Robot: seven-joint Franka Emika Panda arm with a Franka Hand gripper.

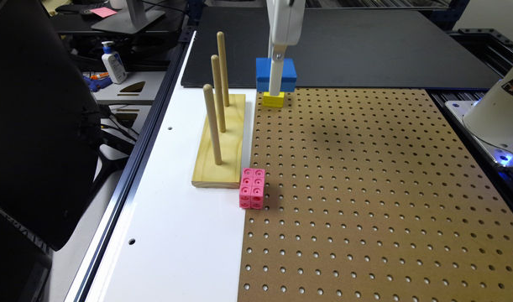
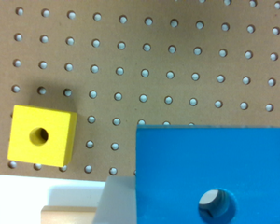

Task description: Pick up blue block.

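Pink cubes (image 1: 252,188) sat nearest, beside the peg stand (image 1: 219,142). Farther off, the gripper (image 1: 276,86) held the block (image 1: 276,74) clear of the pegboard (image 1: 365,188), above the yellow block (image 1: 273,99). It looked rigid, light, smooth; flat sides suited gripping. Its hole showed in the wrist view, though finger contact probably lay hidden.

Yellow holed block (image 1: 273,100) on brown pegboard (image 1: 365,188), wooden three-peg stand (image 1: 219,142) on white board (image 1: 172,201), pink studded cubes (image 1: 252,188) beside it
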